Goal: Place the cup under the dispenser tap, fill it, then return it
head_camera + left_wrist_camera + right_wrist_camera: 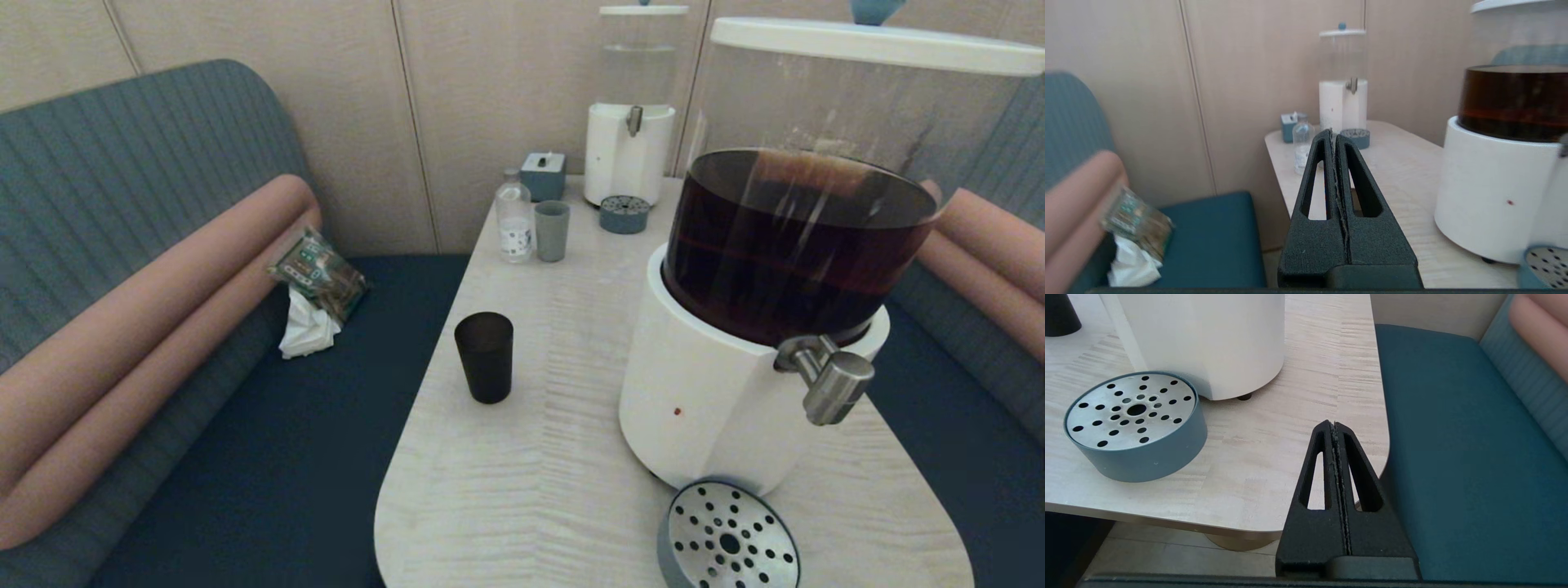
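Observation:
The matte black cup stands upright on the left side of the pale wooden table, nothing touching it. The brushed-steel dispenser tap juts from the white base of the big dispenser, which holds dark brown liquid. Below it sits a round perforated drip tray. Neither arm shows in the head view. My left gripper is shut and empty, off the table's near left edge. My right gripper is shut and empty by the table's near right corner; the cup's base and the drip tray show there.
At the table's far end stand a clear-liquid dispenser with its small drip tray, a pale grey-green cup, a small bottle and a blue box. A snack packet and tissue lie on the left bench.

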